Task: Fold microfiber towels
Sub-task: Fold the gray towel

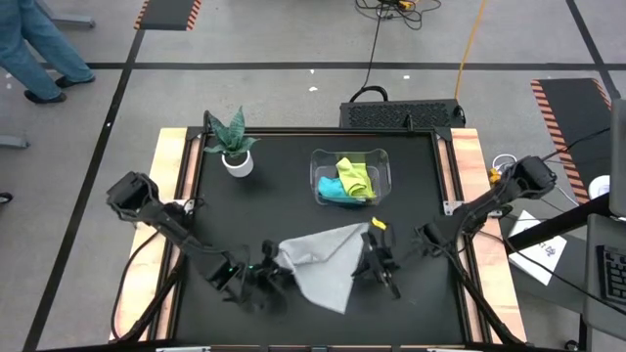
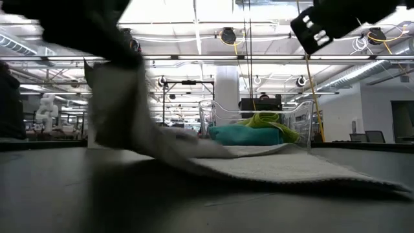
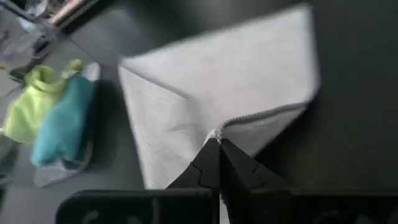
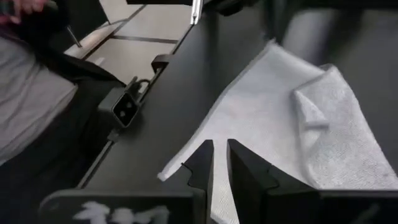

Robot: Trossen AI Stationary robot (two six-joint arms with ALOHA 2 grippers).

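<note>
One of three towels was being worked; none looked finished.

High view: grey towel [image 1: 323, 262] lay rumpled at lower centre of the surface [image 1: 293, 186], one corner turned over. Left pincer [image 1: 269, 276] sat at its left edge, right pincer [image 1: 377, 264] at its right edge. Yellow-green towel [image 1: 355, 176] and teal towel [image 1: 337, 190] lay bunched in the clear bin [image 1: 350, 176], upper centre.

Low view: grey towel was lifted at frame left, rest flat.

Left wrist view: left pincer was clamped together on the grey towel's hemmed edge.

Right wrist view: right pincer fingers stood slightly apart over the towel's corner; couldn't tell if cloth was gripped.

Judgement: first fold barely begun, two towels untouched.
</note>
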